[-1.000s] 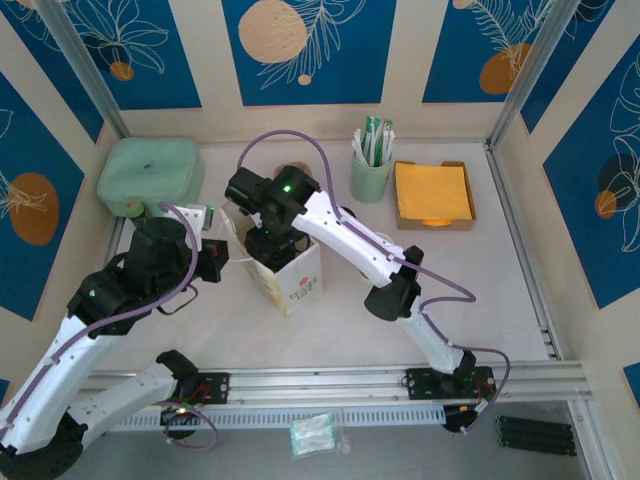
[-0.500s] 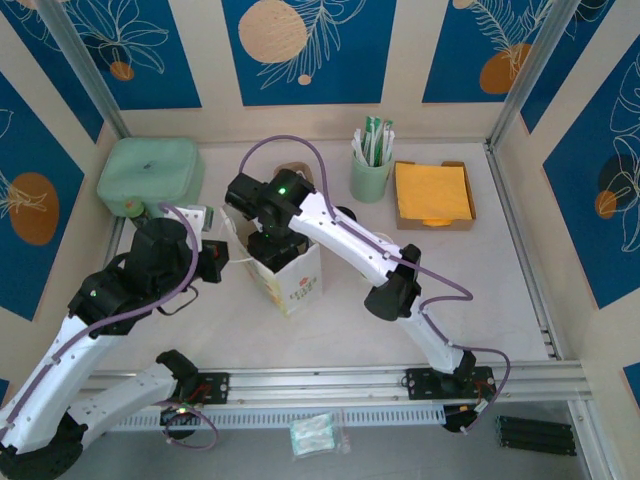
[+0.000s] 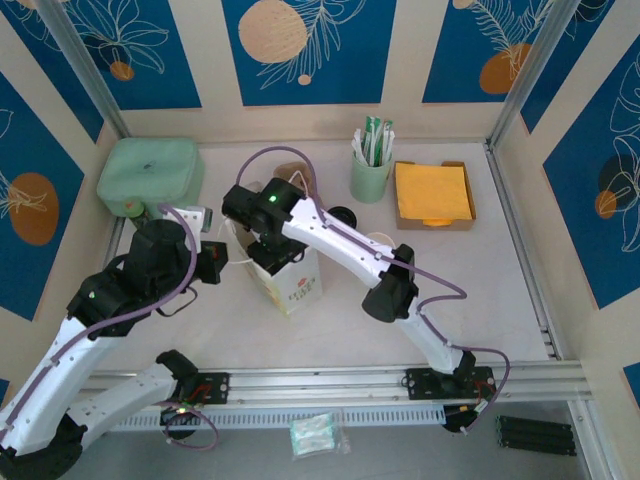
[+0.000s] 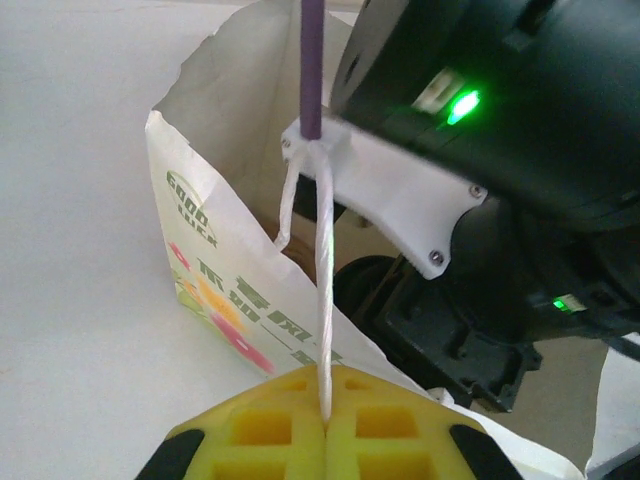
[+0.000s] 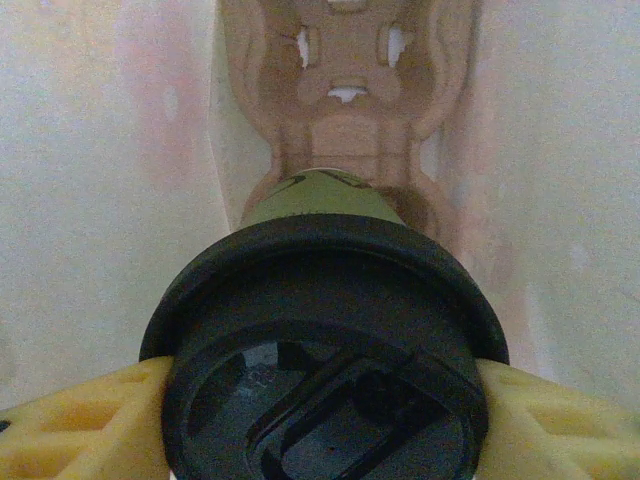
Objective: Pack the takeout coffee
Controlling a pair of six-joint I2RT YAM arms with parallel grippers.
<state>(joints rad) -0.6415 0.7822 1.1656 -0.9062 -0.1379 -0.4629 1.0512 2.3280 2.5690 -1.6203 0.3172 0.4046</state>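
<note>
Seen from above, a white paper bag with a colourful printed front stood upright near the middle of a pale table, its mouth open. The right arm stretched in from the near right and dipped its wrist into the bag's mouth. The left gripper sat just beside the bag's left edge.

In the left wrist view, the left gripper's yellow pads were pressed together, pinching the bag's thin white string handle, which ran taut upward from them. Beyond the handle, the right arm's black wrist, showing a green light, hung over the bag's opening.

In the right wrist view, the takeout coffee was down inside the bag, between its white inner walls. The right gripper clamped the cup at its round black lid, with a yellow finger touching each side. The olive-green band showed past the lid. A brown moulded pulp cup carrier lay at the bottom of the bag beneath the cup; whether the cup touched it could not be told.

At the back of the table stood a mint-green cup of sachets, with a cardboard tray of orange napkins just to its right. A mint-green lidded box sat in the far left corner.
</note>
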